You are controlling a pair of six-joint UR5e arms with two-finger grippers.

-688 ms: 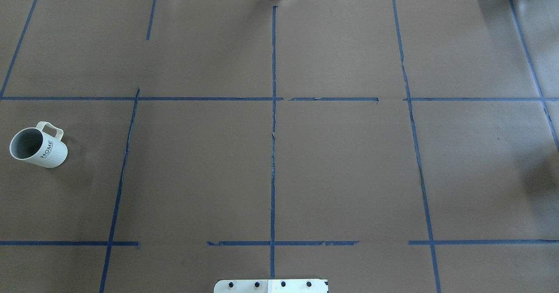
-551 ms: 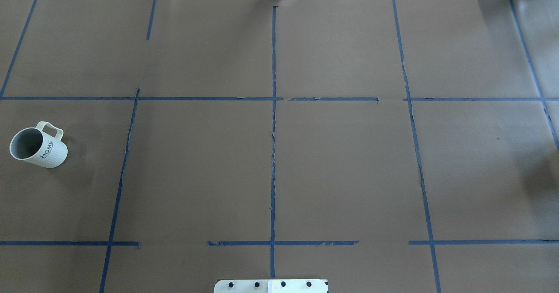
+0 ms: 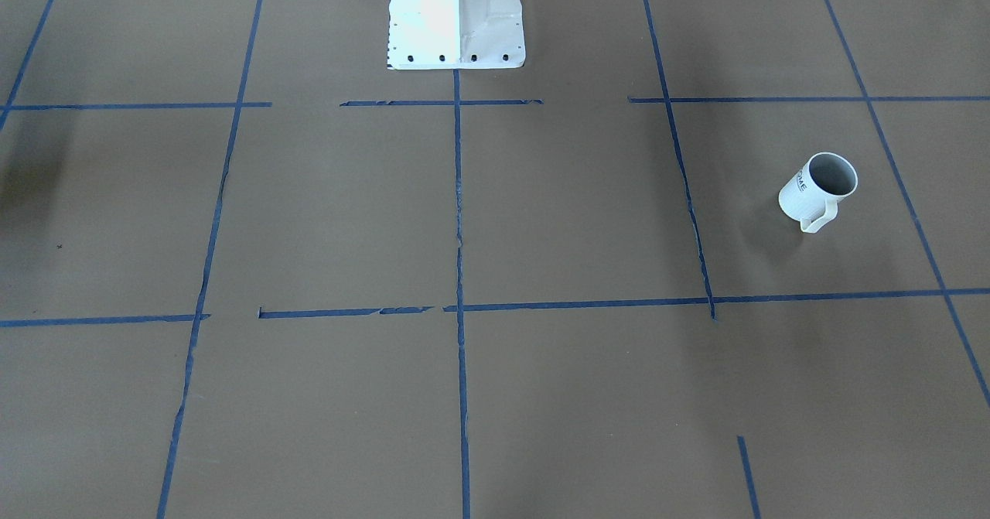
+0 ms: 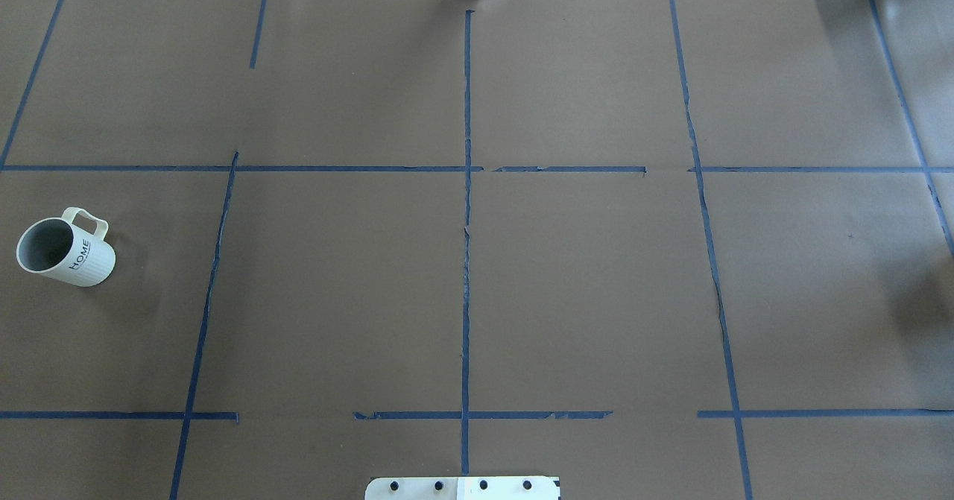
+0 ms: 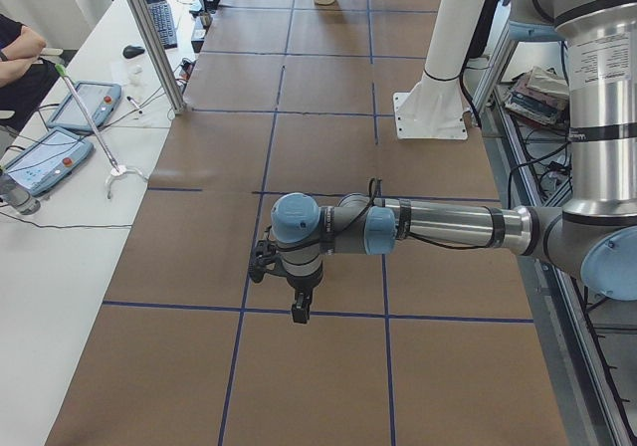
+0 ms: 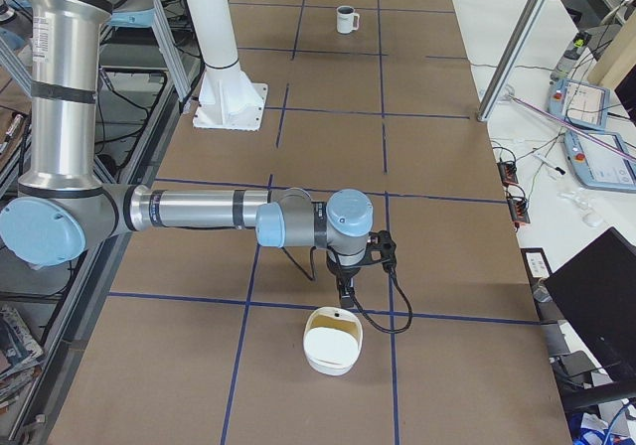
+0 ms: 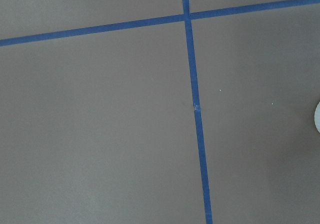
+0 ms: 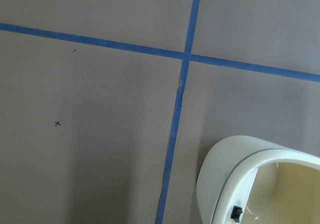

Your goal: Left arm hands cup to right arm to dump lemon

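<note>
The white cup [image 4: 65, 250] with "HOME" lettering stands upright at the table's left side, handle toward the far edge. It also shows in the front view [image 3: 818, 189] and far off in the exterior right view [image 6: 345, 19]. Its inside looks grey, and no lemon shows in any view. The left arm reaches out over the table in the exterior left view, with its gripper [image 5: 299, 312] pointing down and hiding the cup's spot. The right gripper [image 6: 345, 294] hangs well above the table. I cannot tell whether either gripper is open or shut. No fingers show in the wrist views.
A cream bowl-like container [image 6: 333, 341] sits just in front of the right gripper, and it also shows in the right wrist view [image 8: 260, 179]. The white robot base [image 3: 456, 16] stands at mid table. Blue tape lines grid the brown table cover [image 4: 581, 284].
</note>
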